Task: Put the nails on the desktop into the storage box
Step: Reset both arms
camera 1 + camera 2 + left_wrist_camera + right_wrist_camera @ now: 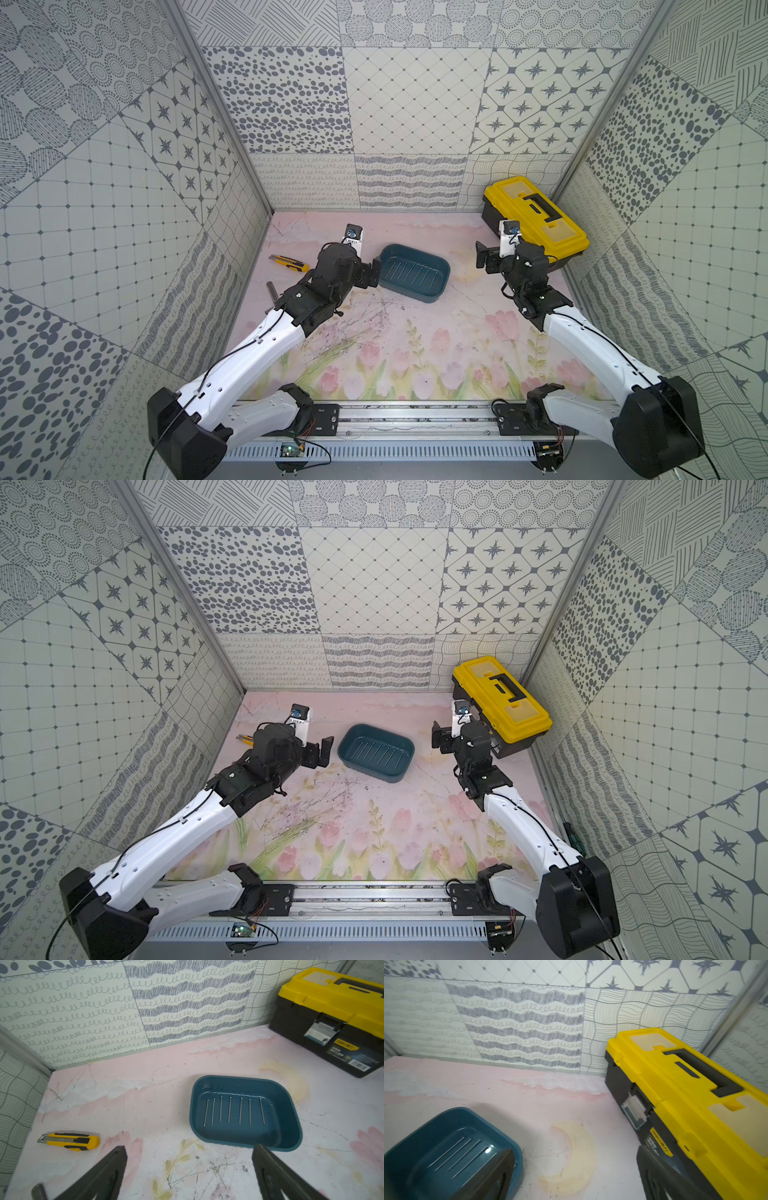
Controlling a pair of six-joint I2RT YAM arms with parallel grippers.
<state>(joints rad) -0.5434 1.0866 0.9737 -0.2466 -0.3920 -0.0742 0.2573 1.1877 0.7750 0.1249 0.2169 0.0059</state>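
The dark teal storage box point(419, 294) point(374, 771) stands on the pink tulip desktop point(415, 345) at mid-back. Several thin nails point(229, 1109) lie side by side on its floor, also seen in the right wrist view point(458, 1153). I see nails only inside the box. My left gripper point(370, 276) point(189, 1148) hovers just left of the box point(288, 1122), jaws wide open and empty. My right gripper point(486, 257) point(575, 1150) hangs open and empty between the box point(409, 1155) and the toolbox.
A yellow-lidded black toolbox point(536, 216) sits in the back right corner. A yellow utility knife point(289, 264) point(70, 1140) and a grey metal bar point(272, 291) lie by the left wall. Patterned walls close in three sides.
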